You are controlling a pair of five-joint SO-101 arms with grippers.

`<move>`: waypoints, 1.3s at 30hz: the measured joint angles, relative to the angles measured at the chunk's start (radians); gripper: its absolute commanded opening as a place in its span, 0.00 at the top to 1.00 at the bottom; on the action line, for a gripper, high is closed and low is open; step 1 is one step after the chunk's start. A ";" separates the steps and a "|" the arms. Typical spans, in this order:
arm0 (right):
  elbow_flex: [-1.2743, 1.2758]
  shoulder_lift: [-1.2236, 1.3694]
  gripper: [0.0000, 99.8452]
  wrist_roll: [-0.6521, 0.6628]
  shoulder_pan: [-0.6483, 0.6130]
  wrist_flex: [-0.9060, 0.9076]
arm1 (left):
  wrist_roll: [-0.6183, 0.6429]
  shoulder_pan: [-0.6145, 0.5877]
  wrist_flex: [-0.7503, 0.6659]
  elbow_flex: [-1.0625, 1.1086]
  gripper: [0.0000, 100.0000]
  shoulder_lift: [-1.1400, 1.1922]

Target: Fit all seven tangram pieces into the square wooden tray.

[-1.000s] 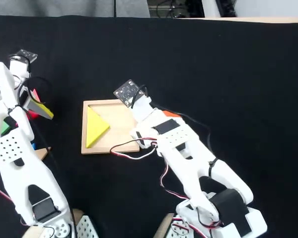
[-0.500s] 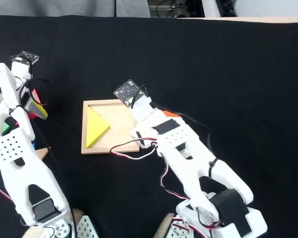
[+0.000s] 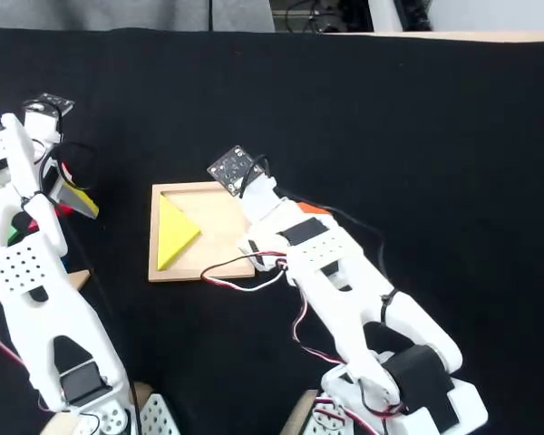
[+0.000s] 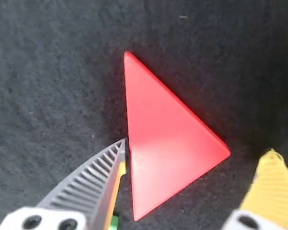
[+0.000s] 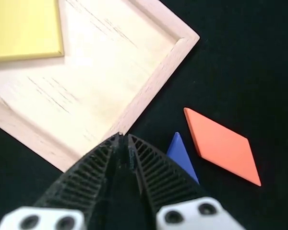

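Left claw spread wide over the red triangle, flat on the cloth left of the tray.
I'd judge the piece light, stiff, thin and slick-edged, so I'd pinch across its side edges. Yellow triangle sits in the tray; right claw is closed on nothing by its corner. No print I can read.

Both arms are white moulded plastic. The left arm carries a panel of small round holes. Loose red and white cables and a black motor block show on the right arm. The left gripper pairs a grey ribbed finger with a yellow one. The right gripper has black ribbed fingers.
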 measured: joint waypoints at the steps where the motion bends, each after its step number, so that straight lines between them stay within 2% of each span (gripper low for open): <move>1: 0.000 0.000 0.99 0.000 0.000 0.000 | 0.003 0.000 0.000 -0.006 0.63 0.003; 6: 0.000 0.000 0.99 0.000 0.000 0.000 | 0.017 0.000 0.000 -0.009 0.67 0.005; 13: 0.000 0.000 0.99 0.000 0.000 0.000 | 0.069 0.000 -0.011 -0.014 0.68 0.006; 21: 0.000 0.000 0.99 0.000 0.000 0.000 | 0.077 0.003 -0.009 -0.014 0.79 0.006; 29: 0.000 0.000 0.99 0.005 0.000 0.000 | 0.144 0.015 0.021 -0.015 0.79 0.005; 32: 0.000 0.000 0.99 0.005 0.000 0.000 | 0.170 0.023 0.058 -0.037 0.79 0.005; 36: 0.000 0.000 0.99 0.005 0.000 0.000 | 0.173 0.052 0.201 -0.132 0.79 0.011; 39: 0.000 0.000 0.99 0.005 0.000 0.000 | 0.218 0.066 0.233 -0.193 0.79 -0.032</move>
